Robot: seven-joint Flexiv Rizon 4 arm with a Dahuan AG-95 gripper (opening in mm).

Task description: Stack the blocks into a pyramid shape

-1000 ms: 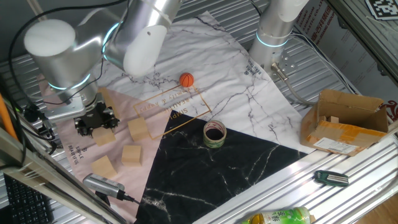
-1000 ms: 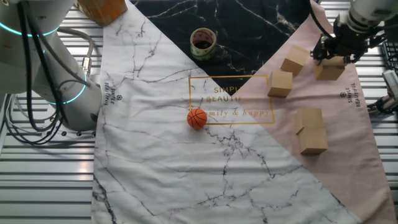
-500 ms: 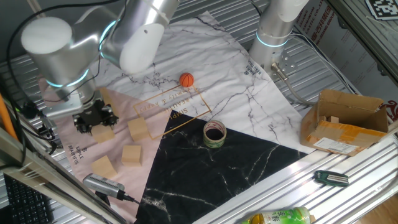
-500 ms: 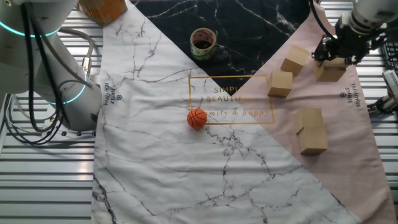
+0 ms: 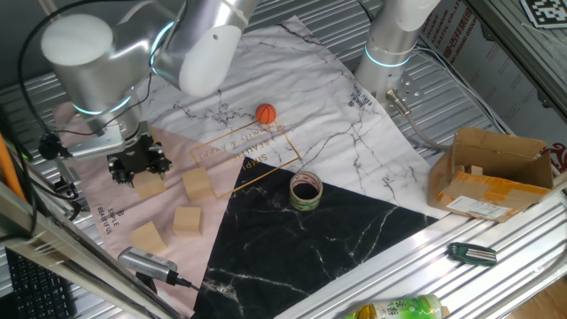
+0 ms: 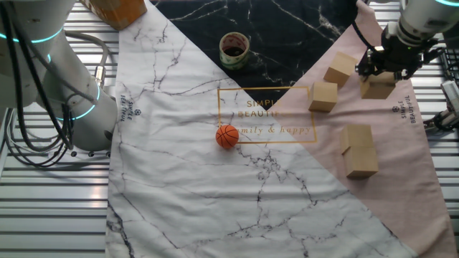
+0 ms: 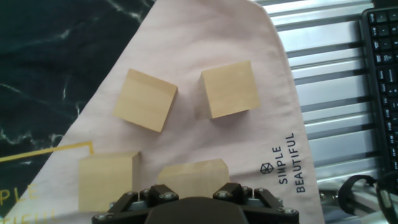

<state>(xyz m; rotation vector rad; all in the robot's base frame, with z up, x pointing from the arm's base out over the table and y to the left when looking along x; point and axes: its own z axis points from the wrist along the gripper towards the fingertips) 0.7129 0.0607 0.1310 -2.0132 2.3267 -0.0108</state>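
The gripper (image 5: 136, 164) is hanging over the pink part of the cloth (image 6: 401, 143), right above one wooden block (image 5: 149, 185). In the hand view that block (image 7: 191, 178) is sitting just under the black hand. The fingers are about half open, but I cannot tell if they are touching the block, because the hand is hiding the spot where they would meet it.

The blocks are all lying on the pink part. In the other fixed view, the block under the gripper (image 6: 378, 84) is lying near the far edge. Two more blocks (image 6: 341, 69) and (image 6: 323, 96) are sitting near it, apart from each other. Two more (image 6: 356, 136) and (image 6: 361, 162) are touching side by side, a bit away from the rest. No block is sitting on top of another one.

A small orange ball (image 6: 227, 136) is resting on the white marble part of the cloth. A tape roll (image 6: 234, 47) is sitting on the black part. A brown cardboard box (image 5: 493, 174) is standing off the cloth on the metal table (image 5: 496, 283).
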